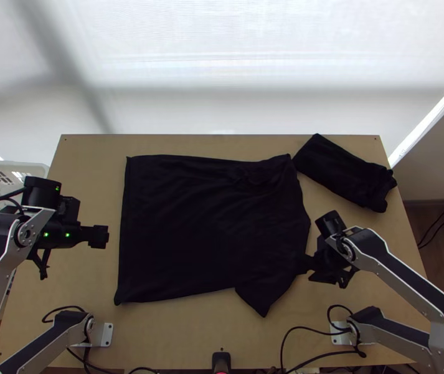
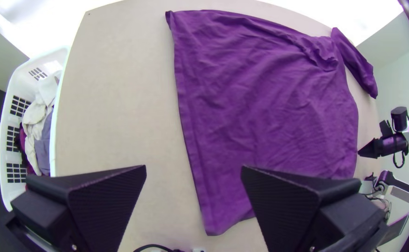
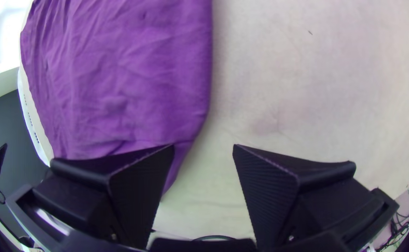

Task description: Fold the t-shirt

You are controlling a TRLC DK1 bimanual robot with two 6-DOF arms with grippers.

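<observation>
Dark purple cloth t-shirt [image 1: 209,224], spread across the pale wooden tabletop [image 2: 120,93] between the two pincers, and laid out broad and mostly flat, presumably so the folds can start from a smooth body! Its straight hem [image 2: 188,126] runs beside the black left pincer [image 1: 99,237], which hangs wide open with nothing between its fingers: clear of the cloth, yet close enough to take a hem corner.

Over to the black right pincer [image 3: 204,145], its fingers apart and empty too, one above the shirt's edge, the other above bare wood. That straddle looks chosen for pinching the border near the shoulder. Just nearer than this pincer, a short sleeve [image 1: 264,302] pokes out; I'd expect it to be turned in early, or it will spoil the side line. Across the shirt from the right pincer, the far shoulder is rumpled [image 1: 246,177], and a fold there could trap those creases.

Beyond the right pincer, a dark folded cloth bundle [image 1: 340,171] sits at the far corner, seemingly parked to leave working room. Outside the left pincer stands a white plastic basket [image 2: 55,112] holding mixed clothes [image 2: 38,121].
</observation>
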